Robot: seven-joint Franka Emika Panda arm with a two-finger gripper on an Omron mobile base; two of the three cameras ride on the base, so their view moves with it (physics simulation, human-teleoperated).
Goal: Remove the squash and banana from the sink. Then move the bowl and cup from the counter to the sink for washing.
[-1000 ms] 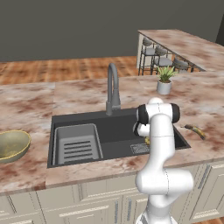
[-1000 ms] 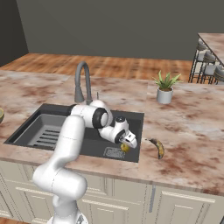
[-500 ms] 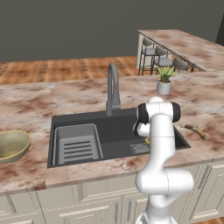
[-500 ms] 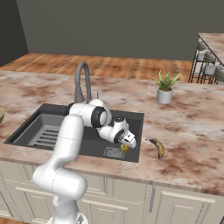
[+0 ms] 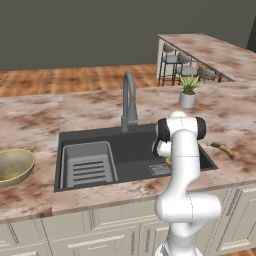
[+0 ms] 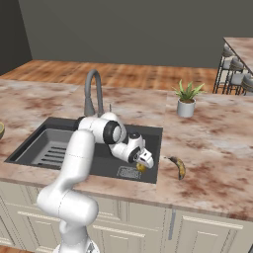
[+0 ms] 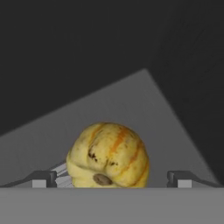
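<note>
Now, gripper (image 7: 109,179): spread wide, one dark fingertip on each side of the squash, neither seen touching it; reaching down into the right end of the sink.
Squash (image 7: 108,155): round, lumpy, ribbed; pale yellow skin with orange streaks and dark specks; brown stem scar facing the camera, low on the near side; no clear long axis; sitting on the basin floor between the fingertips.
Squash from the base: a yellow patch (image 6: 141,168) just under the hand, beside the drain plate.
Sink (image 5: 135,145): dark grey rectangle, matte, smooth walls; grey ribbed tray insert (image 5: 89,164) in its left half; grey gooseneck faucet (image 5: 129,100) behind.
Banana (image 6: 179,167): slim, curved, yellow-brown with dark ends; lying on the counter just right of the sink, long axis running front to back.
Bowl (image 5: 14,165): wide, shallow, olive-yellow, pale rim; on the counter well left of the sink.
Counter (image 6: 217,148): pink-brown marbled stone, glossy.
Plant (image 6: 186,99): green, spiky, in a white pot, behind the banana.
</note>
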